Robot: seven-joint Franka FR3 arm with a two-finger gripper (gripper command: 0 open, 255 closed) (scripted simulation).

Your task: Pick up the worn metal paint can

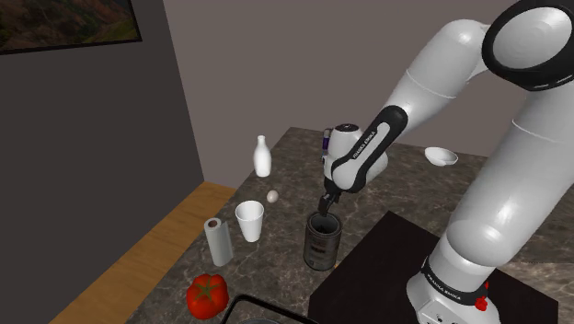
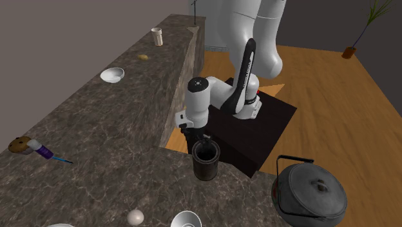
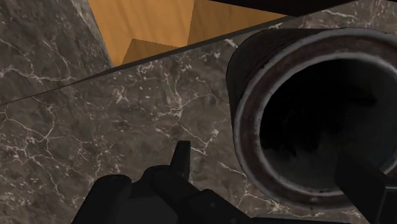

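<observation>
Located paint can (image 1: 323, 241) upright on the bench (image 1: 290, 262), close to the edge facing the stand (image 1: 368, 276) and near the bench's inner corner. Found end effector (image 1: 328, 204) above the can's rim, spread wide and gripping nothing. Noted in the wrist view one finger (image 3: 181, 156) outside the can's wall and apart from it, the other over or within the opening. Judged as a pinch on one side of the wall, not yet made.

Foresee uneven closing, with a shove from one finger sliding the can along the bench before contact on both sides. Foresee also a lopsided lift, tilting or slipping from a thin rim. Cannot tell insertion depth.
</observation>
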